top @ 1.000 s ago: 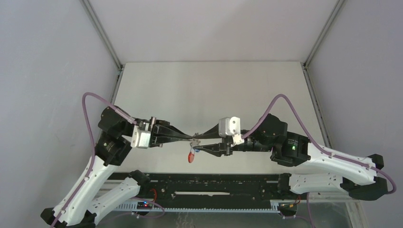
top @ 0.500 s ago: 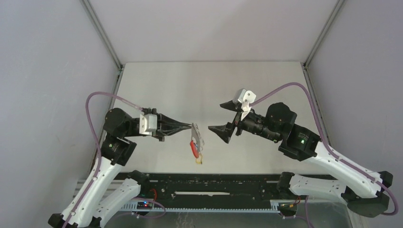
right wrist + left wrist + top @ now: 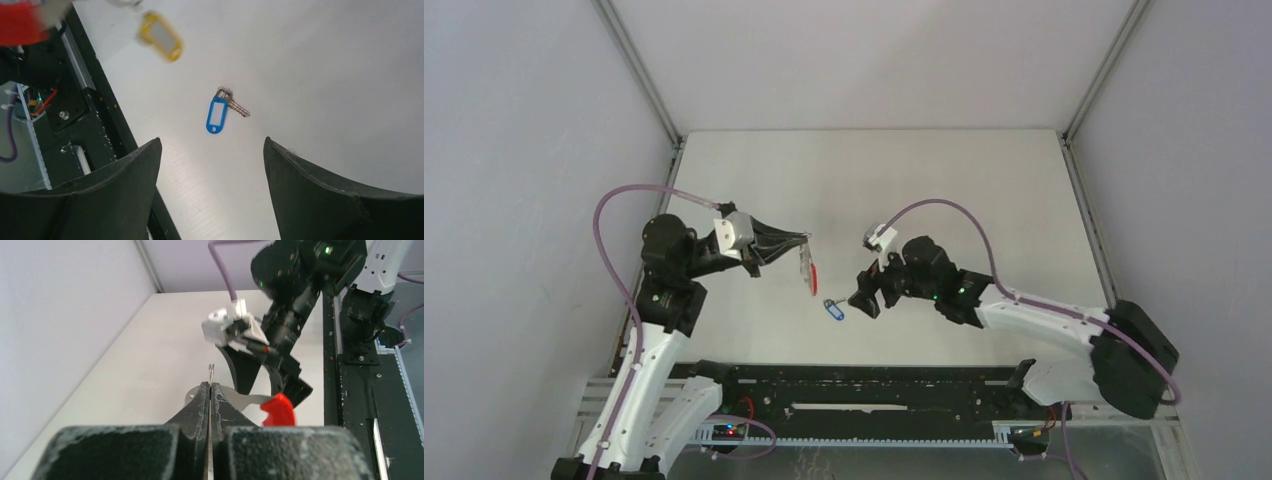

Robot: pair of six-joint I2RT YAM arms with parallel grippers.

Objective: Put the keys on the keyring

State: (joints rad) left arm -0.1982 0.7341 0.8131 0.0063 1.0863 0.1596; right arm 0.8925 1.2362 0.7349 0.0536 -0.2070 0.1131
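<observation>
**Keyring pinched in the left gripper, blue-tagged key loose on the table nearby**

The keyring [image 3: 805, 262], grey metal with a red band [image 3: 277, 410], sits edge-on between the tightly closed fingers of the left gripper [image 3: 210, 386], clear of the table [image 3: 944, 180]. The yellow-tagged key [image 3: 161, 36] shows blurred just beside the keyring's red band; whether it hangs on a clip cannot be told. The blue-tagged key [image 3: 216, 114] lies flat on the table, near the keyring toward the right arm. The right gripper [image 3: 212, 142], jaws spread wide and empty, hovers over that key, apart from the keyring.
</observation>
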